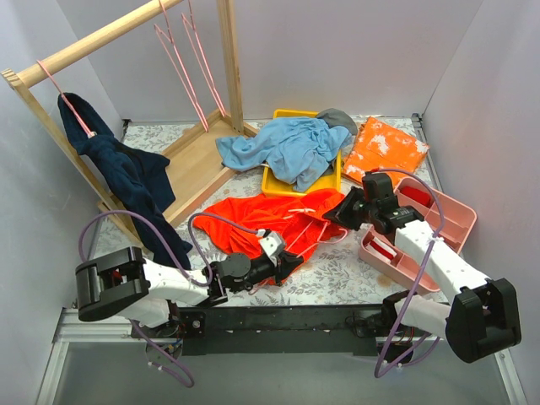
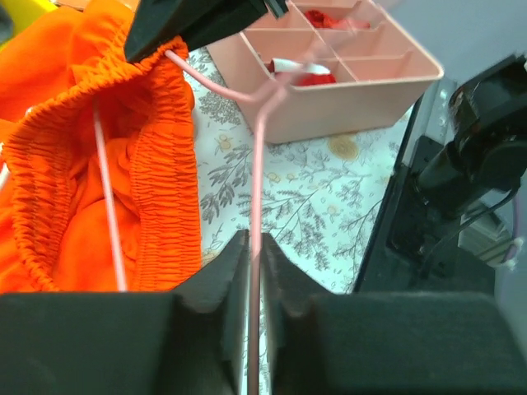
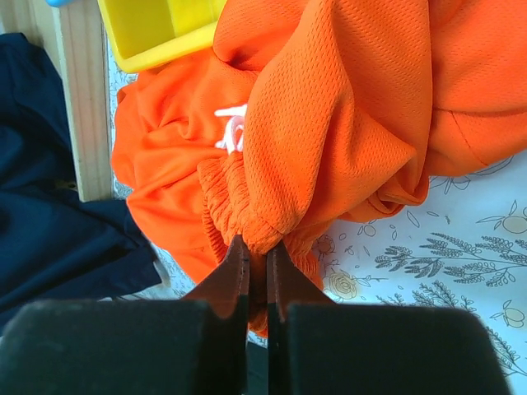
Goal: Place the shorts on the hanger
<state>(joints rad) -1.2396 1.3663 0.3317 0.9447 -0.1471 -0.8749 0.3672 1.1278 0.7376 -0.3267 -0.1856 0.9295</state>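
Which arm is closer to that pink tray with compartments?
Right. The right gripper pinches the shorts just left of the pink tray, its arm crossing the tray. The left gripper holds the hanger farther left.

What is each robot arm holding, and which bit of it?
The left end effector pinches the hanger by one thin bar. The right end effector pinches the shorts at the elastic waistband.

place: robot lab cell | evidence: plain grey panel walls [image 1: 337, 51]; black mounting rail [image 1: 287, 321]; staged floral tabletop [image 1: 337, 272]
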